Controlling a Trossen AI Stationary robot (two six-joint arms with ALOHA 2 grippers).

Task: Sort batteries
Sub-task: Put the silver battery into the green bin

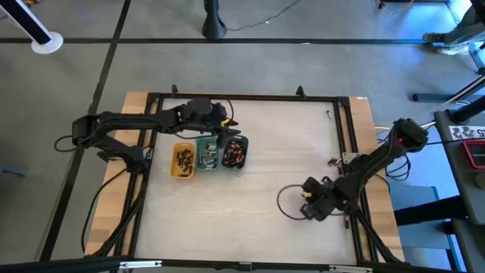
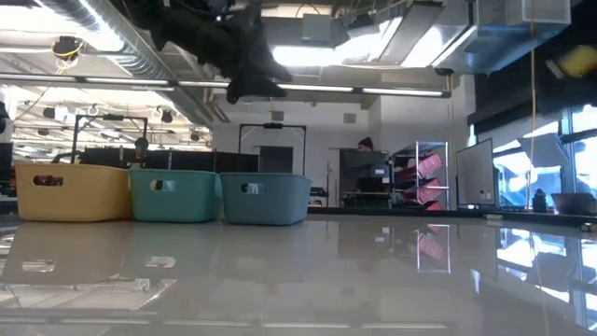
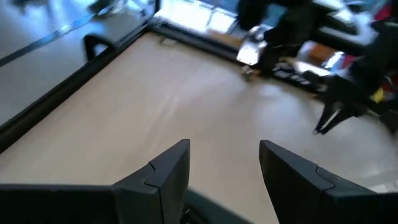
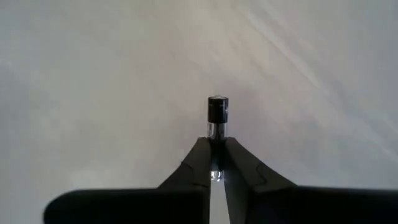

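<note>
Pinched between the right gripper's (image 4: 216,144) closed fingertips is one battery (image 4: 217,116), a tiny cylinder with a dark upper half and a silvery lower band, poking out past the tips above the pale counter (image 4: 93,74). No writing on it can be read.

Seen from above and going left to right: the left arm reaches in from 9 o'clock, and its gripper (image 1: 226,121) hangs over the three trays at about 10 o'clock on the counter. Its two dark fingers (image 3: 165,171) stand apart with nothing between them. The trays sit side by side, touching: a yellow tray (image 1: 173,160), a green tray (image 1: 198,158) and a grey-blue tray (image 1: 244,144). All are small oblong tubs with smooth, plastic-looking walls, rounded corners and a handle cut-out in the end that shows in the low view. Each holds a heap of batteries (image 1: 183,158); those in the yellow tray look dark, those in the grey-blue one copper-toned and dark. The counter is plain whitish and smooth, framed by black rails. At about 4 o'clock the right arm bends down, its gripper low over the counter. No labels are legible on the trays.
</note>
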